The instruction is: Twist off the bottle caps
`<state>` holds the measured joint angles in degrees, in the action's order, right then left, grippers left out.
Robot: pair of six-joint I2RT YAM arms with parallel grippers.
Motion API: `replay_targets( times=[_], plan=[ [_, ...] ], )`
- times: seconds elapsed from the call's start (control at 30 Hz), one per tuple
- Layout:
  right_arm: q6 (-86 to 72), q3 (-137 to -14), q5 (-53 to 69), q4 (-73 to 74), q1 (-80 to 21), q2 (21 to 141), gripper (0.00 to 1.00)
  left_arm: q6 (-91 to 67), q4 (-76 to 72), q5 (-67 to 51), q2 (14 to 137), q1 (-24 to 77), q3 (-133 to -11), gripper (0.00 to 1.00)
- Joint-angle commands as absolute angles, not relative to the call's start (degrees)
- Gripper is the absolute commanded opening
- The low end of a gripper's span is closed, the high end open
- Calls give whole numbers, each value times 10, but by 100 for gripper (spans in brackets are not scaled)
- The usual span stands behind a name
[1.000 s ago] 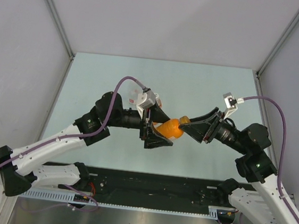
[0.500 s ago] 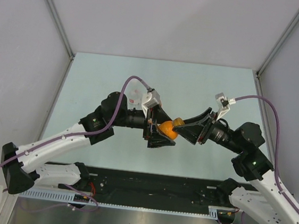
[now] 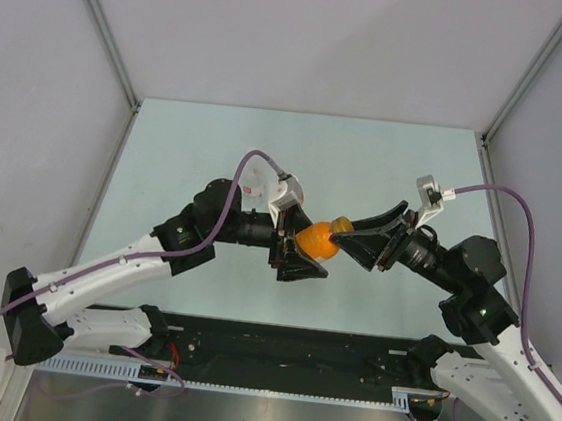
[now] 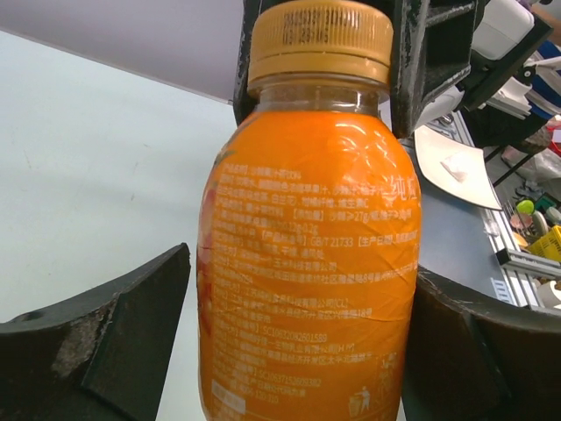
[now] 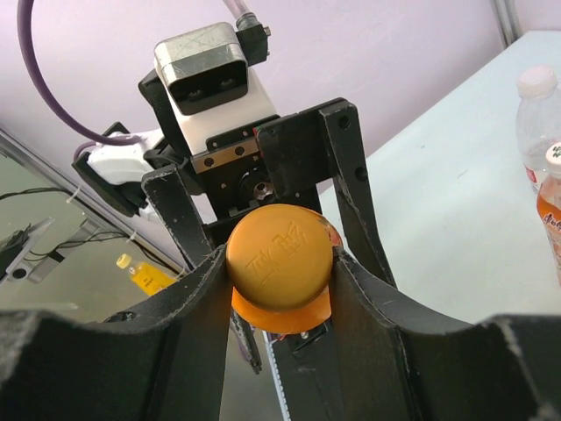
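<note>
A short squat orange bottle (image 3: pixel 314 242) hangs in the air over the middle of the table, between both arms. My left gripper (image 3: pixel 307 246) stands open around its body. In the left wrist view the bottle (image 4: pixel 307 263) touches the right finger (image 4: pixel 473 351), and a thin gap shows at the left finger (image 4: pixel 131 333). My right gripper (image 5: pixel 279 259) is shut on the orange cap (image 5: pixel 279 250), with a pad pressed to each side. The cap (image 4: pixel 320 39) still sits on the bottle's neck. Two more bottles with white caps, a clear one (image 5: pixel 536 114) and an orange-drink one (image 5: pixel 552 210), stand on the table.
The clear bottle (image 3: pixel 254 181) stands just behind the left wrist. Grey walls enclose the pale green table (image 3: pixel 387 161) on three sides. A black base plate and a metal rail (image 3: pixel 243 380) run along the near edge, between the arm bases.
The left jaws have narrowed around the orange bottle. The right gripper keeps its hold on the cap. Its wrist swung slightly left, then back.
</note>
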<state>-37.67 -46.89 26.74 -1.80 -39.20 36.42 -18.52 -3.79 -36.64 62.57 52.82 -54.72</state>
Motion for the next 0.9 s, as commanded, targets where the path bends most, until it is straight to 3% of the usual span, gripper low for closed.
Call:
replay_targets(
  times=[0.0,0.27,0.87],
  plan=[
    [-379,-493,266,-56,-398,360,0,-181,-62,-367,613,529,-543,88],
    [-368,-494,254,-42,-413,360,0,-190,-79,-361,605,529,-553,97],
    [-352,-494,230,-39,-447,382,0,-202,-100,-362,609,529,-562,98]
  ],
)
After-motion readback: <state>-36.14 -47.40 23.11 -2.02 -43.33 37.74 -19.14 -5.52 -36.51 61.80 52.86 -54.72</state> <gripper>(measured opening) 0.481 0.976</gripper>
